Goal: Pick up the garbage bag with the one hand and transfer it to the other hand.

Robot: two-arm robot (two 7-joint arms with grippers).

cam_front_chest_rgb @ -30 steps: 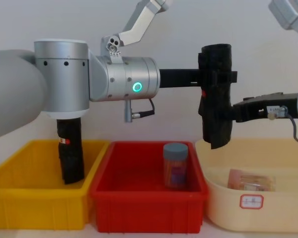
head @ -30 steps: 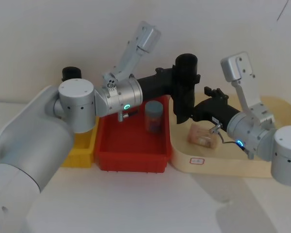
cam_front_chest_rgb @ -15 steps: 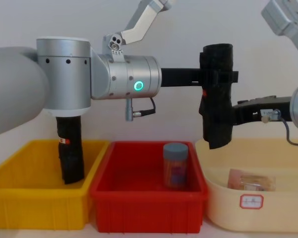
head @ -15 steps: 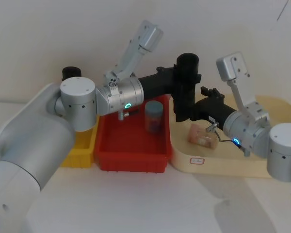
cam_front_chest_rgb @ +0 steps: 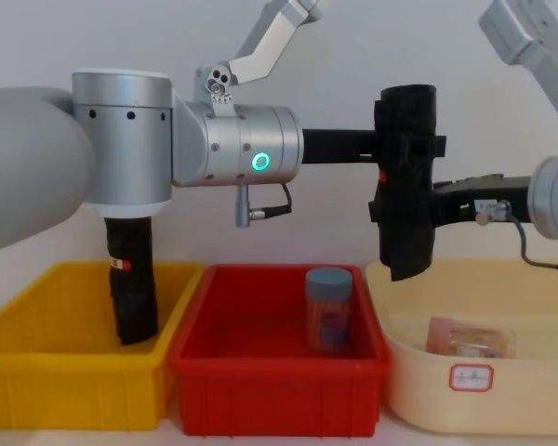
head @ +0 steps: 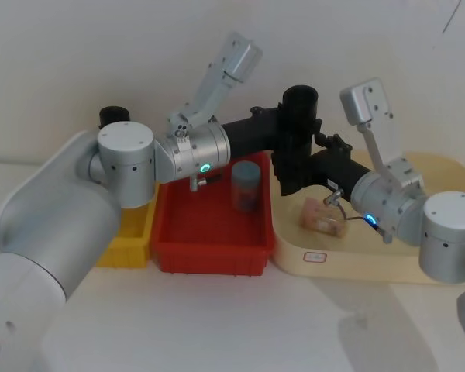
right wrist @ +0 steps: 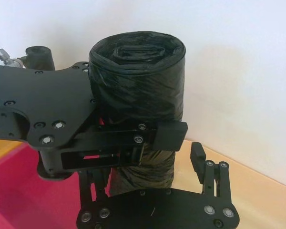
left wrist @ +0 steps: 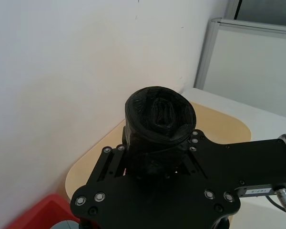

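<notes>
The garbage bag [head: 297, 128] [cam_front_chest_rgb: 405, 111], a tall black roll of crinkly plastic, hangs upright in the air above the edge between the red bin and the cream tray. My left gripper [cam_front_chest_rgb: 407, 146], on the green-lit arm, is shut on its upper half; the left wrist view shows the roll's top [left wrist: 159, 114] clamped between the fingers. From the right, my right gripper [cam_front_chest_rgb: 417, 209] [right wrist: 148, 188], on the blue-lit arm, stands open around the bag's lower half [right wrist: 143, 167]. One of its fingers [right wrist: 210, 179] stays a little apart from the plastic.
Below stand a yellow bin [cam_front_chest_rgb: 65, 358] holding another black roll [cam_front_chest_rgb: 130, 288], a red bin [cam_front_chest_rgb: 279, 358] with a lidded jar [cam_front_chest_rgb: 328, 308], and a cream tray [cam_front_chest_rgb: 539, 390] with a clear packet [cam_front_chest_rgb: 470, 339]. A white wall is close behind.
My right gripper has slid left until its fingers flank the lower part of the bag. The left arm and the bag have barely moved.
</notes>
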